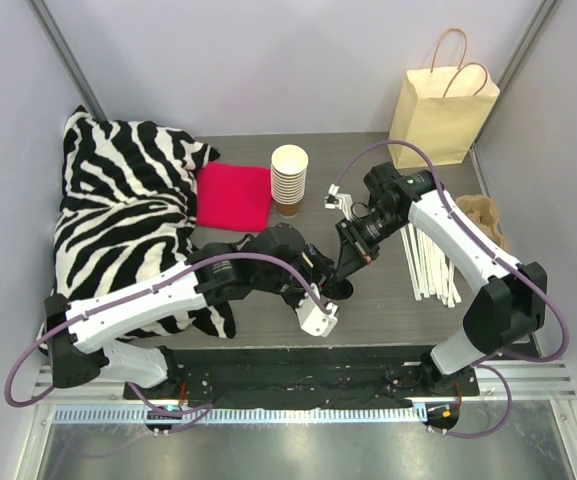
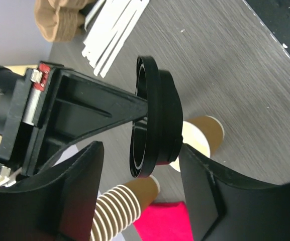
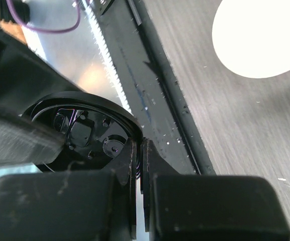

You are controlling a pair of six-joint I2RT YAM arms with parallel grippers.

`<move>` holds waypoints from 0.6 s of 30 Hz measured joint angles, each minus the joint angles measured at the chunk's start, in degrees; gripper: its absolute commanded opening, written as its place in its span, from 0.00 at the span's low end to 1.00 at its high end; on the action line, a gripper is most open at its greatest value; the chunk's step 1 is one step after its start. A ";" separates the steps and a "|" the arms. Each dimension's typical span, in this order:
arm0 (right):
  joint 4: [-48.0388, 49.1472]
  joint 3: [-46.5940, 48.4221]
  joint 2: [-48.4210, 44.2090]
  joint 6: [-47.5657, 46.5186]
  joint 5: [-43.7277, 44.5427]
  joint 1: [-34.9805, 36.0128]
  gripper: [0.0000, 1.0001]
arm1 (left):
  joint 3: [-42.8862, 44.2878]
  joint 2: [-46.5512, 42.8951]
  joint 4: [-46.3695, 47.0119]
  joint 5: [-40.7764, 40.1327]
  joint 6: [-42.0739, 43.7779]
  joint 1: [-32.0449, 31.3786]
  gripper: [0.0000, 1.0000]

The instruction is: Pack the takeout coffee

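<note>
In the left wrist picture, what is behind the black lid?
An open brown paper cup shows behind the black lid, with its cream inside visible. The lid covers part of the cup's mouth, so whether anything is in it cannot be seen.

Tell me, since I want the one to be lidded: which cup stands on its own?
The brown cup just past the black lid; the others are nested in one tall stack beside the red cloth.

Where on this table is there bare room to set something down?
Bare wood between the cup stack and the paper bag, and at the near edge beside the stirrers. Crowded mid-table around the black lid; the zebra cloth covers the left.
</note>
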 measured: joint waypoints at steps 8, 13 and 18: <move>-2.95 2.34 3.65 -8.90 -6.69 0.28 0.01 | -1.81 -0.04 2.34 1.38 -7.52 1.70 0.66; -3.39 2.36 3.67 -14.40 -11.06 0.28 0.01 | -3.06 -2.95 5.60 10.71 -16.09 8.59 0.63; -3.61 2.40 3.67 -16.87 -14.53 0.66 0.01 | -3.41 -5.70 7.43 15.78 -20.96 9.27 0.60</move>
